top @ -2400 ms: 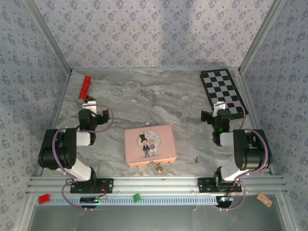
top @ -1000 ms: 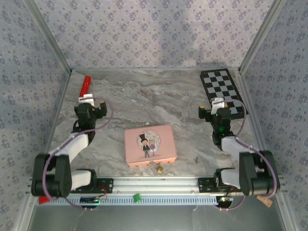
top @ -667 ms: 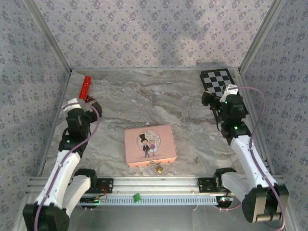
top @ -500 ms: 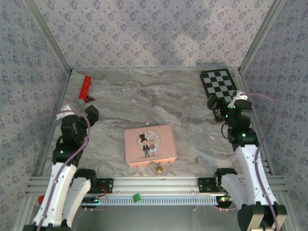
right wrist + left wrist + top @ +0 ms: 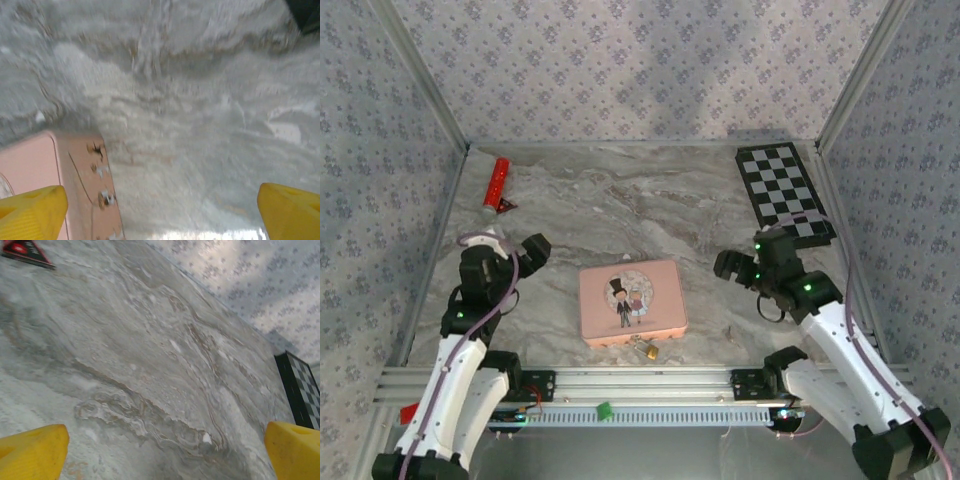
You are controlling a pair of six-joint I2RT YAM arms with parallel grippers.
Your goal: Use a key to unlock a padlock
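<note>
Left tool (image 5: 533, 247) and right tool (image 5: 725, 264) both wide apart, empty; padlock (image 5: 648, 348) at six o'clock of the pink tin (image 5: 631, 300).

Black-white arms (image 5: 450, 365), purple cables (image 5: 510, 278), seemingly yellow fingertips (image 5: 30, 450)

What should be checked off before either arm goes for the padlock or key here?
1. Left claw open and empty: ok.
2. Right claw open and empty: ok.
3. Padlock uncovered, by the pink tin's near edge: ok.
4. Key found: cannot tell; a faint dark sliver right of the tin may be it.
5. A claw above the padlock: not ok; both hang beside the tin.
</note>
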